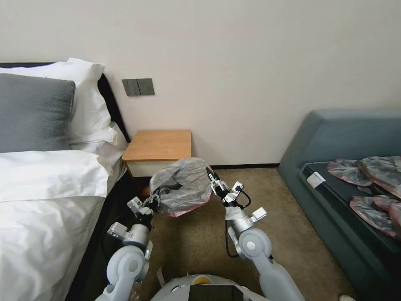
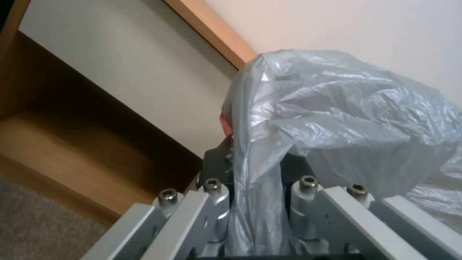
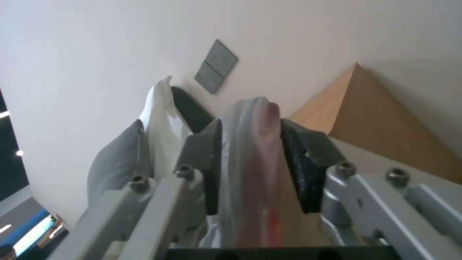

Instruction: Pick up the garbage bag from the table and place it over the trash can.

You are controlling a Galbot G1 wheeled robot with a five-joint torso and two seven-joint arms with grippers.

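One garbage bag (image 1: 184, 186) hangs between two grippers, the left gripper (image 1: 155, 200) and the right gripper (image 1: 211, 180). One table (image 1: 158, 145) stands by the wall. Four spare bags (image 1: 369, 188) lie on one sofa (image 1: 334, 138) (overlapping, so roughly counted). Three pillows (image 1: 35, 110).

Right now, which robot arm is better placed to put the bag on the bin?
Probably neither alone: the left gripper and right gripper each pinch an opposite edge of the garbage bag, held spread before the table.
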